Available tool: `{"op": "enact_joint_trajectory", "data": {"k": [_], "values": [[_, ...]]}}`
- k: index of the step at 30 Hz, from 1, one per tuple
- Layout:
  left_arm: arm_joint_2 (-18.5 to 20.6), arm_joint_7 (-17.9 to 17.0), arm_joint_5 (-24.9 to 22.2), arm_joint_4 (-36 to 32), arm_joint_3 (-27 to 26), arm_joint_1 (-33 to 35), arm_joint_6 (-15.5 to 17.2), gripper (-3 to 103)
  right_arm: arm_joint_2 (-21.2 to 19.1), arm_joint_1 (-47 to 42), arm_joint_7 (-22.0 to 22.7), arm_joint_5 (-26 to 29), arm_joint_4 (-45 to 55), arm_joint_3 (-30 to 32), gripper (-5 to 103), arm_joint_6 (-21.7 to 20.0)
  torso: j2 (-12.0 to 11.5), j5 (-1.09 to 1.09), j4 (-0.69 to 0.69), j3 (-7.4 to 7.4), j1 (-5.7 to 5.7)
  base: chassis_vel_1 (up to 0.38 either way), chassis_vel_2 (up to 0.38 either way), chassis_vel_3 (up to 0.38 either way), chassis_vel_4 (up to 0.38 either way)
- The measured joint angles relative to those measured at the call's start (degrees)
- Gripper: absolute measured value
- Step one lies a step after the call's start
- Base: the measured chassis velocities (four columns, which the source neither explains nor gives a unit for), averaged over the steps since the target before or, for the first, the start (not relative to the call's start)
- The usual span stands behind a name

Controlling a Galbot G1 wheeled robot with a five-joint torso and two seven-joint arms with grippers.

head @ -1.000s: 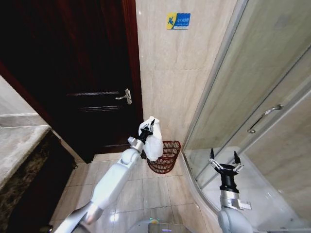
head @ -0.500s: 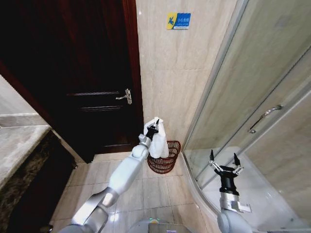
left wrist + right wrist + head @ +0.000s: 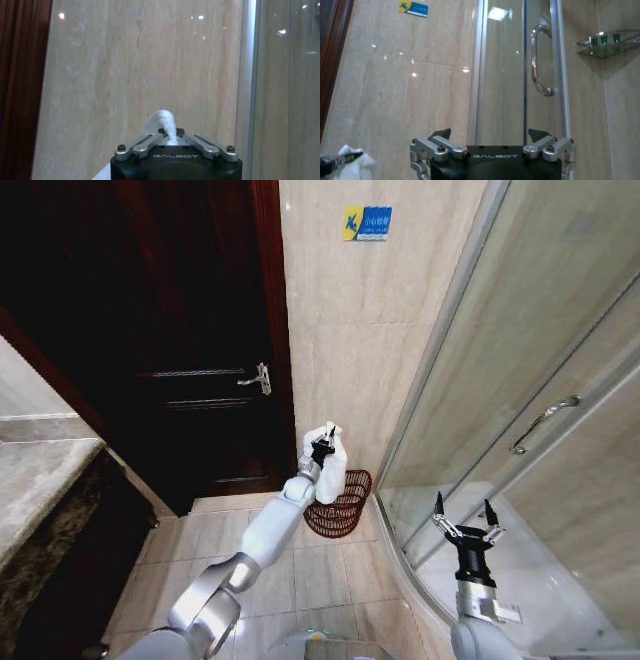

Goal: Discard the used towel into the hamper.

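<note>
The white towel [image 3: 328, 465] hangs from my left gripper [image 3: 323, 445], which is shut on its top and stretched far forward. It dangles directly over the hamper [image 3: 338, 505], a small dark red-brown wire basket on the floor against the beige wall. In the left wrist view a fold of the towel [image 3: 166, 123] pokes up between the shut fingers of the left gripper [image 3: 170, 132]. My right gripper [image 3: 463, 519] is held up low at the right, open and with nothing in it; its own view shows the right gripper [image 3: 490, 135] with jaws spread, and the towel [image 3: 355, 165] far off.
A dark wooden door [image 3: 180, 350] with a metal handle [image 3: 258, 378] stands left of the hamper. The glass shower enclosure [image 3: 520, 410] with its curved base runs along the right. A stone counter [image 3: 40, 480] lies at the left edge. Tiled floor [image 3: 300, 575] lies in front of the hamper.
The left arm has reached farther forward and to the right, carrying the towel from beside the hamper to over it. The right gripper has stayed almost in place.
</note>
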Motion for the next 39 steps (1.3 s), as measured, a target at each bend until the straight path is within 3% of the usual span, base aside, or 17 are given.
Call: {"op": "enact_joint_trajectory", "data": {"k": [13,20,28,39], "values": [[-3.21,1.14,-4.05,8.71,1.26,-3.28,-0.19,3,-0.01,0.11,-0.39,0.25,-0.24,-0.08,100,0.19,0.0,0.0,0.0,0.0,0.0,0.0,0.0,0.0,0.0],[-3.8,0.75,-8.25,9.31,3.14,-3.04,3.65,3,0.06,0.26,-0.38,0.16,-0.14,-0.45,100,0.27,0.01,0.0,0.0,0.0,0.0,0.0,0.0,0.0,0.0],[-3.03,0.55,-7.87,8.13,3.93,-0.43,4.43,3,0.12,0.44,-0.2,1.0,-0.13,-0.11,100,2.47,0.01,-0.01,0.0,0.0,0.0,0.0,0.0,0.0,0.0],[-2.34,0.41,-6.41,7.28,3.12,1.03,4.16,3,0.45,-0.26,-6.1,3.67,1.22,-0.47,100,3.87,0.01,-0.01,0.0,0.0,-0.01,0.0,0.0,0.0,0.0]]}}
